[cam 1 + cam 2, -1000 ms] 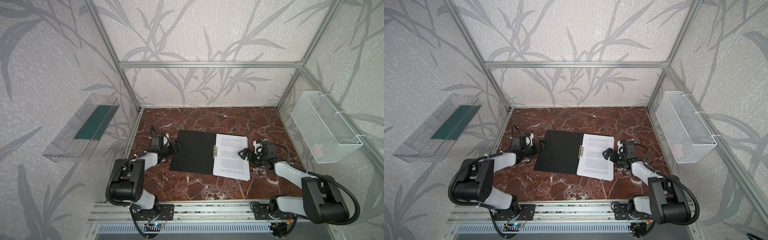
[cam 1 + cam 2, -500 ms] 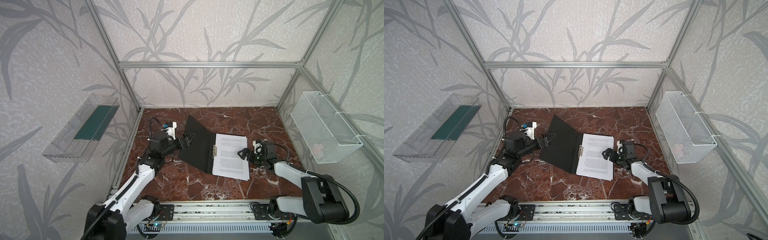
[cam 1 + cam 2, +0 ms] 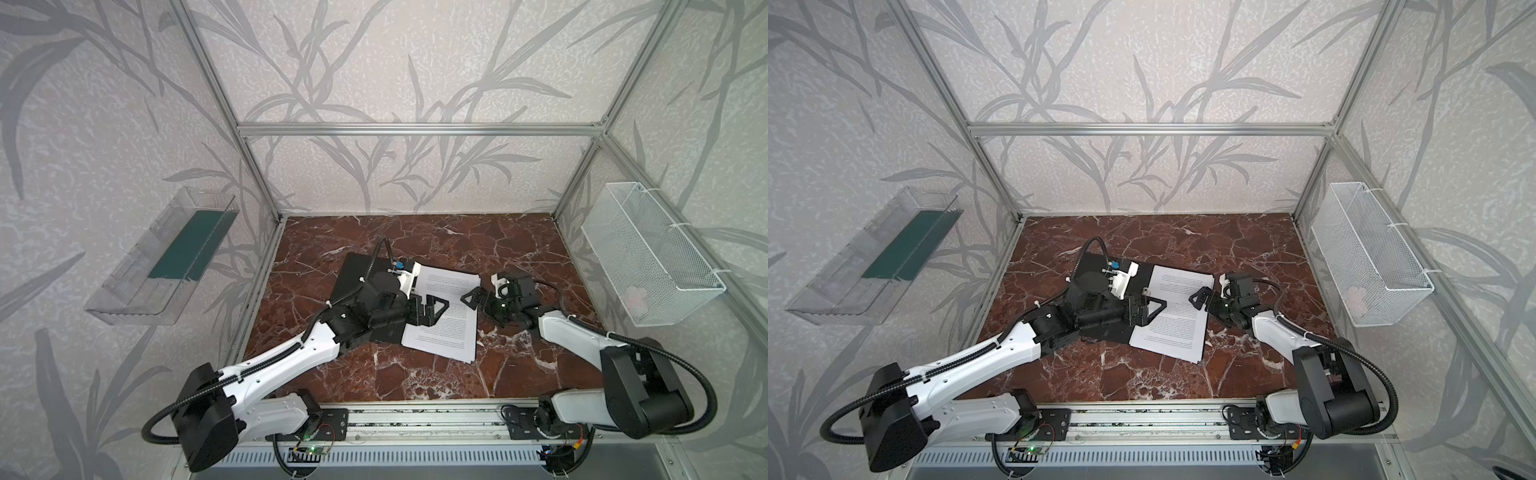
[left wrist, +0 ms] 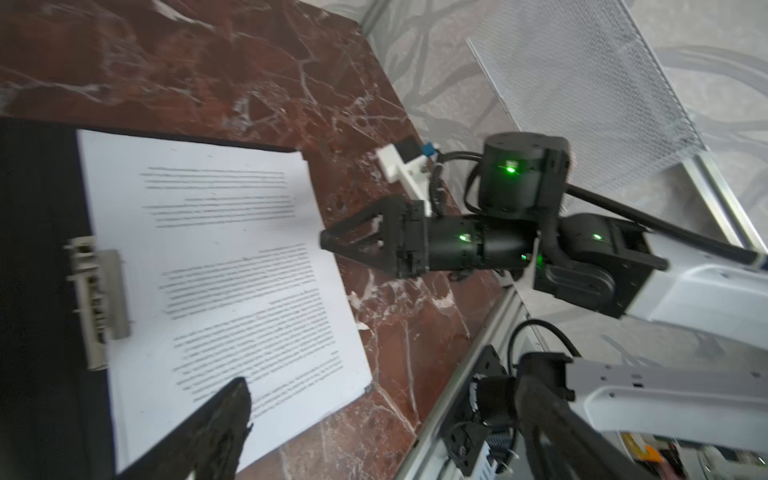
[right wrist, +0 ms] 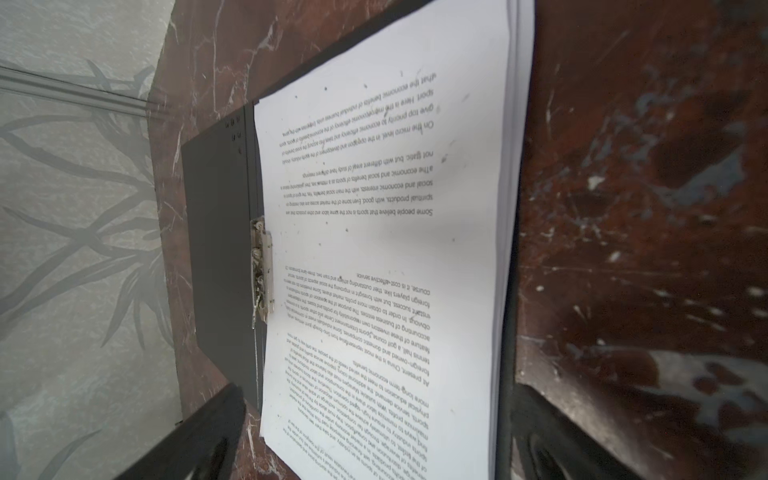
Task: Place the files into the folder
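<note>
Swung out from the left, the left arm now reaches across the open folder [image 3: 352,268]; its black left cover, tilted up half a second ago, appears to lie flat again on the marble tabletop [image 3: 415,374]. The left gripper [image 3: 434,311] hangs over the spine clip [image 4: 96,307] and the files' [image 3: 444,332] left edge, fingers apart, holding nothing. The right gripper [image 3: 473,297] has moved slightly; it sits at the stack's right edge, fingers spread and empty. The files rest on the folder's right half, just right of the clip; the folder is not yet closed, so the cover likely needs another lift.
</note>
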